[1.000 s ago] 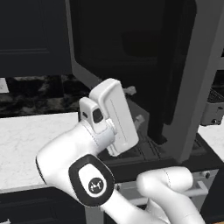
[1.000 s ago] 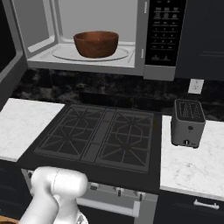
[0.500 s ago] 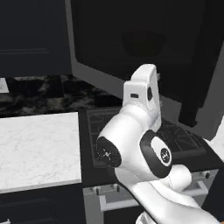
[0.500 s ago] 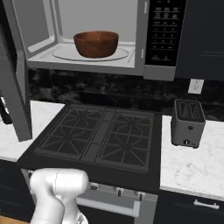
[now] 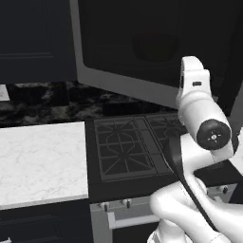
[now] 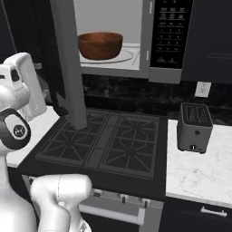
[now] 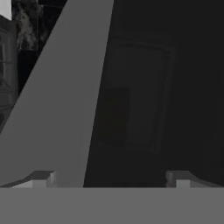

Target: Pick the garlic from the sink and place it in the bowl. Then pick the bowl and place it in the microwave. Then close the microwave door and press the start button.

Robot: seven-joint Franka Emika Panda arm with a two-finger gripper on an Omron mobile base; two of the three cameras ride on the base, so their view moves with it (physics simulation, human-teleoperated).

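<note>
I judge the door-closing step is in hand. The wide over-range microwave (image 6: 136,41) with its light grey interior stands open above the black gas stove (image 6: 104,145). Its wide door (image 5: 142,52), a grey frame around a dark tinted window, hangs swung partway out over the burners, and my claw (image 7: 109,177) sits right up against its outer face, fingertips (image 7: 41,178) spread wide with nothing between them. The next move calls for pressing that panel toward the cavity until it shuts, then reaching the dark button panel (image 6: 171,31) on the right. The round, glossy reddish-brown bowl (image 6: 100,45) rests on the glass turntable inside; I cannot see whether the garlic lies in it.
</note>
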